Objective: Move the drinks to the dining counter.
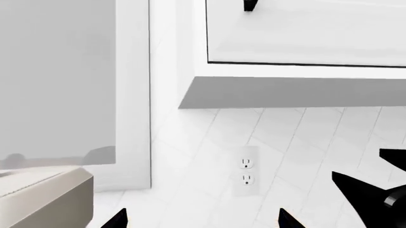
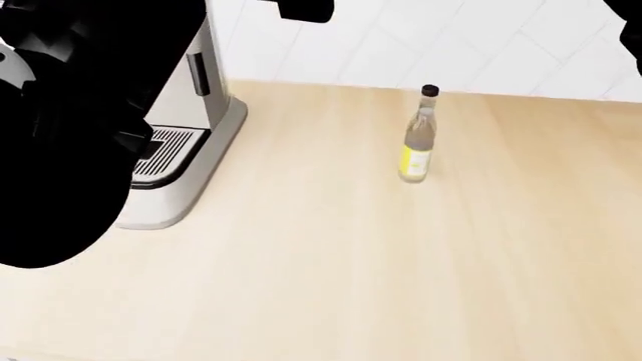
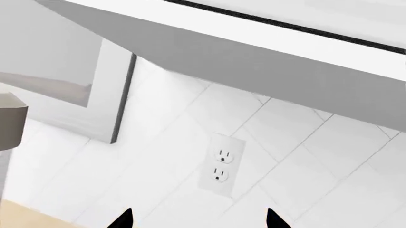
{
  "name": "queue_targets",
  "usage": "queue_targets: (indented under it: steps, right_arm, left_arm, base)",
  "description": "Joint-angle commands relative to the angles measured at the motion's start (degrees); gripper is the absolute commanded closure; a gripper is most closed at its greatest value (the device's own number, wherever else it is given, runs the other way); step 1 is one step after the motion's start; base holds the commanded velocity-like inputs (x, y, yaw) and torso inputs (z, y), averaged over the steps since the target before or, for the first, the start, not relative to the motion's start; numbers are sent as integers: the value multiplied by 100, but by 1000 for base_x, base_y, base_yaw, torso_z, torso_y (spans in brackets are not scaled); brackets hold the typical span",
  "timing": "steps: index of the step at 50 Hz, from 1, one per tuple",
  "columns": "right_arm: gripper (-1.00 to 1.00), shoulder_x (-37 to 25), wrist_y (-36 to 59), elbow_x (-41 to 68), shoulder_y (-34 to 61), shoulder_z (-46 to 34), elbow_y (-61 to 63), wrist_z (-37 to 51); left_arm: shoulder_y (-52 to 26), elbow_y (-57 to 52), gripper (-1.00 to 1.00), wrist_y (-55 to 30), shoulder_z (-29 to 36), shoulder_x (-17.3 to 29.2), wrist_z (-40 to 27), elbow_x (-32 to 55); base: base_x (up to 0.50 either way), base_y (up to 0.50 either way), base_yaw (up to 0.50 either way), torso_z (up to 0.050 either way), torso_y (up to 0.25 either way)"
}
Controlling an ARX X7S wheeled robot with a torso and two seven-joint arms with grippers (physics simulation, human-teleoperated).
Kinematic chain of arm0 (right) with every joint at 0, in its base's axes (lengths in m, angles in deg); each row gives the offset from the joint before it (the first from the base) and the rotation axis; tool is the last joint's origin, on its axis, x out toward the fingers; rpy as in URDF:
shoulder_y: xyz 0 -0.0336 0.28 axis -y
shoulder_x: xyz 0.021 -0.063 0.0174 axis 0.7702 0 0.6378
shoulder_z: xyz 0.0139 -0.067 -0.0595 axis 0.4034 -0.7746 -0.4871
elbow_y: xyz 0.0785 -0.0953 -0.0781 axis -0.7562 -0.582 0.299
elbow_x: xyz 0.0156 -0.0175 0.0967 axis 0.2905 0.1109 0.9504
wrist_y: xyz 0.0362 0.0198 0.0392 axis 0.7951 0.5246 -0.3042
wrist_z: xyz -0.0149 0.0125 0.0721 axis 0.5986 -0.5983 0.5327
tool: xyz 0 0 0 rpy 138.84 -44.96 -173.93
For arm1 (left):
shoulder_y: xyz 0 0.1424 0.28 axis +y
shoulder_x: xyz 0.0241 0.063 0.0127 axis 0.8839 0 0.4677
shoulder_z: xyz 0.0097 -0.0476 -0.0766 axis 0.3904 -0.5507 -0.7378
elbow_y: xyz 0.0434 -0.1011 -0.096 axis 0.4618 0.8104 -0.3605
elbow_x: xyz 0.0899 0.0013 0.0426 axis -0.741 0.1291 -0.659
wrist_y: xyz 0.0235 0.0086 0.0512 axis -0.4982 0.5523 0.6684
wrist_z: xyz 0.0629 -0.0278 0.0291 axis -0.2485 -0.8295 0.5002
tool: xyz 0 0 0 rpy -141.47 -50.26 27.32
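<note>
Left wrist view. The camera faces a white tiled wall with a double wall socket (image 1: 246,171), the underside of a white upper cabinet (image 1: 304,33) and a white-framed panel beside it. The top of the coffee machine (image 1: 44,190) enters at one corner. Two black fingertips (image 1: 288,221) of the left hand (image 1: 203,223) show at the frame edge, well apart with nothing between them: the hand is released and empty. A further black shape at the side is probably part of the other arm, though too little shows to be sure.

Head view. The clear glass bottle (image 2: 419,135), black-capped with a yellow label, stands upright on the light-wood table (image 2: 331,256), near the tiled back wall and well apart from the coffee machine at left. A large black mass of the left arm covers the upper left. No other drink and no dining counter appear here.

Right wrist view. The same tiled wall, socket and cabinet underside are seen. The tips of the right hand (image 3: 198,221) stand apart with only wall behind them: released, grasping nothing.

Step in hand, as judged: reaching for the bottle. Both hands are raised toward the wall, so the chosen one should come down and level with the bottle's body. It should close on the labelled section, not the thin neck, since a tall narrow bottle tips easily if nudged. Lift straight up before carrying.
</note>
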Motion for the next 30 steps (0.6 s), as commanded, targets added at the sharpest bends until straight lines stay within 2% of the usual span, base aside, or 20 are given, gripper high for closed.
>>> queue_targets:
  steps: [1, 4, 30]
  right_arm:
    - [-100, -14, -113, -85, -181, -27, -6, -71]
    - [-100, 10, -67, -95, -235, -98, -75, -107]
    - [-100, 180, -581, -57, -970, -65, -418, -248]
  left_arm:
    - [7, -5, -100, 5, 5, -5, -6, 12]
    - [6, 3, -100, 4, 6, -3, 2, 1]
    - [-25, -12, -100, 7, -8, 7, -7, 18]
  base:
    - [495, 67, 0, 0, 0]
    - [495, 67, 0, 0, 3]
    - [0, 0, 0, 0, 1]
